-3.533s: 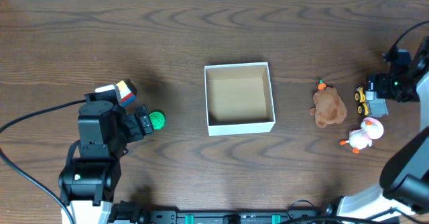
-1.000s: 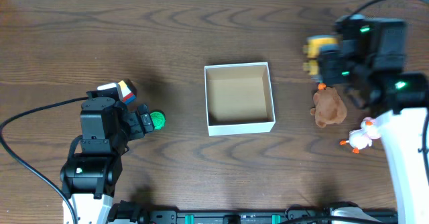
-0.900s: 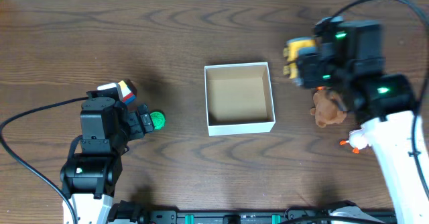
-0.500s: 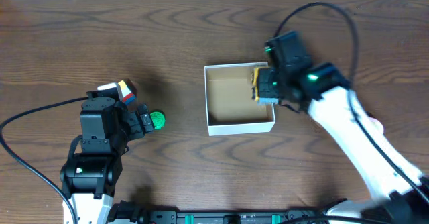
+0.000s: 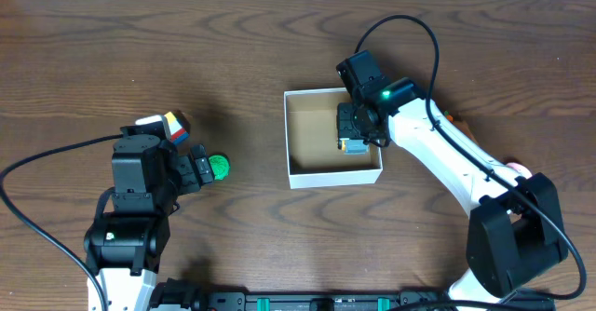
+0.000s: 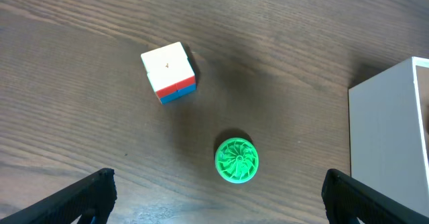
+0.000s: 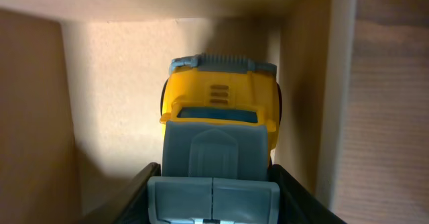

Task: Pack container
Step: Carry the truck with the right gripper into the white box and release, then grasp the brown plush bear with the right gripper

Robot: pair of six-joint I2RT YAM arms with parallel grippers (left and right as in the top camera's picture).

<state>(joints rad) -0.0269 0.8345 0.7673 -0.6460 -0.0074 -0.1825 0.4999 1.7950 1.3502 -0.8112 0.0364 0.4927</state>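
Observation:
The container (image 5: 332, 176), a shallow white box with a tan inside, stands mid-table. My right gripper (image 5: 358, 129) reaches down into its right half, opening to let go of a yellow and grey toy truck (image 5: 354, 146). In the right wrist view the truck (image 7: 218, 103) points away from me, close to the container's right wall (image 7: 305, 83), and my right gripper (image 7: 213, 184) is letting go of its grey rear. My left gripper (image 6: 218, 197) hangs open over the table at the left, above a green disc (image 6: 236, 160) and apart from it.
A multicoloured cube (image 6: 169, 71) lies beyond the green disc (image 5: 218, 167), left of the container's white side (image 6: 392, 143). A pale pink toy (image 5: 515, 171) peeks out beside the right arm at the right. The left arm's black cable loops along the left edge.
My right arm swung in from the right side of the table carrying the truck, and lowered it into the container's right half. The left arm has not moved.

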